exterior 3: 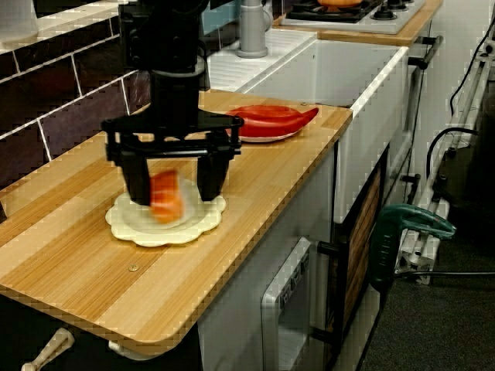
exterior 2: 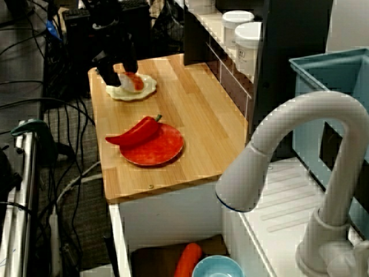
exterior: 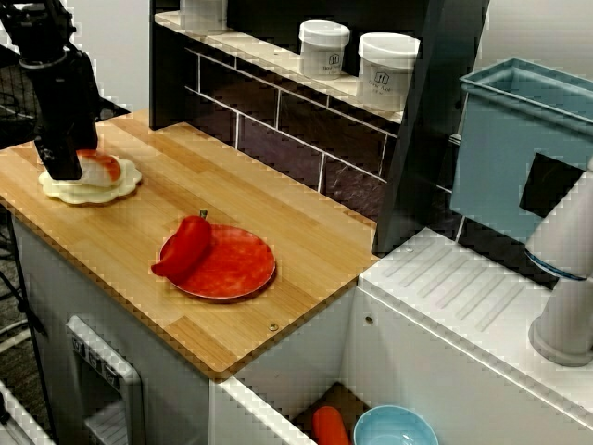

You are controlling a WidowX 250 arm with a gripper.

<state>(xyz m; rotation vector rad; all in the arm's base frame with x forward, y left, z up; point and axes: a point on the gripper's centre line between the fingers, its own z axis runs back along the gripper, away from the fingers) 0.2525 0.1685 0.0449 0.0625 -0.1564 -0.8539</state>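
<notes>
My black gripper (exterior 3: 175, 188) hangs low over a cream scalloped plate (exterior 3: 131, 228) at the end of the wooden counter (exterior 3: 93, 278). In the low view along the counter, an orange-and-white sushi piece (exterior 3: 165, 196) stands on the plate between the two spread fingers (exterior 3: 139, 182), closer to the left one and slightly blurred. The jaws are open, with a gap to the right finger. From the front view, the gripper (exterior: 63, 169) covers the plate's left side and the sushi (exterior: 102, 167) shows beside it. Farther along, a red pepper (exterior: 184, 247) lies across a red plate (exterior: 237, 269).
White jars (exterior: 386, 69) stand on the tiled shelf behind the counter. A blue bin (exterior: 519, 158) and a grey faucet (exterior 2: 288, 150) are by the sink, which holds a blue bowl (exterior: 394, 428) and an orange item (exterior: 330, 426). Cables (exterior 2: 63, 173) lie on the floor.
</notes>
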